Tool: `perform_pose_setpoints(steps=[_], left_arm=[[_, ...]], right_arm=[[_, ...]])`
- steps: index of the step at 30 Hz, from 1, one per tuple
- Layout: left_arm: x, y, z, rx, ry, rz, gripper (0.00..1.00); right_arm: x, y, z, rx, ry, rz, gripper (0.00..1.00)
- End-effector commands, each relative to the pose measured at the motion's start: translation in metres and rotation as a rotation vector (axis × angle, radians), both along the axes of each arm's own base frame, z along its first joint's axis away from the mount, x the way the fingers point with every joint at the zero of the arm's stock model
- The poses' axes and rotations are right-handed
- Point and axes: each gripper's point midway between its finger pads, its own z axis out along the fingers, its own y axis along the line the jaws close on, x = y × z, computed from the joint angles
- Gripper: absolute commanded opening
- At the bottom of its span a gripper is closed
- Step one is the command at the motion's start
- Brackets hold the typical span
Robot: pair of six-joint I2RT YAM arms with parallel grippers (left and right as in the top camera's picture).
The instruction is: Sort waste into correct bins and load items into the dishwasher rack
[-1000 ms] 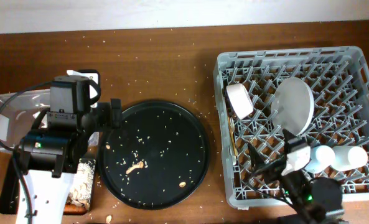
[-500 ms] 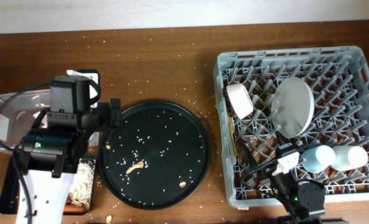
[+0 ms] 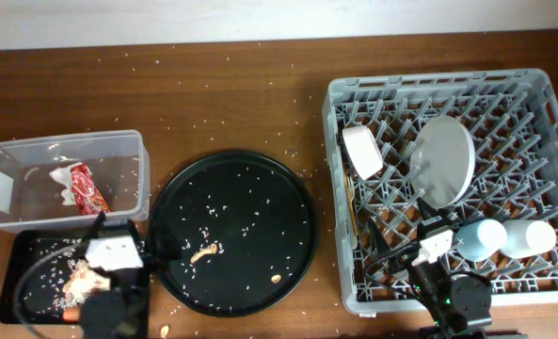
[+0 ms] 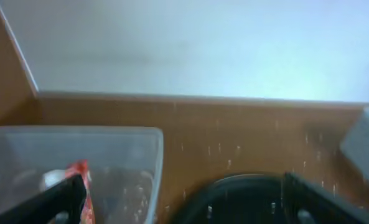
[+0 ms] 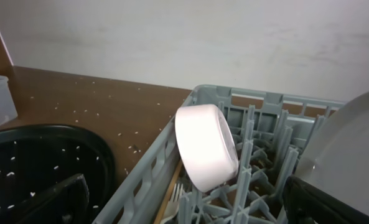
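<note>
The print on the red wrapper is too small to read. It lies in the clear plastic tub at the left, just beside a crumpled white napkin.

In front of the tub sits the shallow black tray, holding brownish food scraps. The left hand hangs over the right end of this tray, its fingers spread wide with nothing between them.

The large round black tray in the middle is flecked with white grains and carries a few brown scraps.

At the right stands the grey dishwasher rack. A white bowl is propped on its side near the rack's left wall, and a pale round plate stands on edge, tilted, between the pegs. A small blue cup and a small white cup lie side by side at the front right. A thin wooden chopstick lies along the left wall below the bowl. The right hand is low over the rack's front, open and empty.

The worktop is dark brown wood, strewn all over with white grains. Behind it rises a plain pale wall.
</note>
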Motion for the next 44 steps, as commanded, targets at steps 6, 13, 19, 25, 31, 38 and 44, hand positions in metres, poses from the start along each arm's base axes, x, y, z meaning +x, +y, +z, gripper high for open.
perform_pose_setpoints(steps=[6,13,19,25,31,38,44], left_arm=[[0.011,-0.016,-0.055,0.007,-0.095,-0.089,0.99],[0.010,-0.016,-0.077,0.010,-0.003,-0.089,0.99],[0.010,-0.016,-0.077,0.010,-0.003,-0.089,0.99],[0.010,-0.016,-0.077,0.010,-0.003,-0.089,0.99],[0.010,-0.016,-0.077,0.010,-0.003,-0.089,0.99],[0.010,-0.016,-0.077,0.010,-0.003,-0.089,0.99],[0.010,-0.016,-0.077,0.010,-0.003,-0.089,0.99]], right_arm=[[0.001,-0.002,-0.003,-0.006,0.002,-0.007,0.98],[0.001,-0.002,-0.003,-0.006,0.002,-0.007,0.98],[0.001,-0.002,-0.003,-0.006,0.002,-0.007,0.98],[0.001,-0.002,-0.003,-0.006,0.002,-0.007,0.98],[0.001,-0.002,-0.003,-0.006,0.002,-0.007,0.99],[0.001,-0.002,-0.003,-0.006,0.002,-0.007,0.98],[0.001,-0.002,-0.003,-0.006,0.002,-0.007,0.98]])
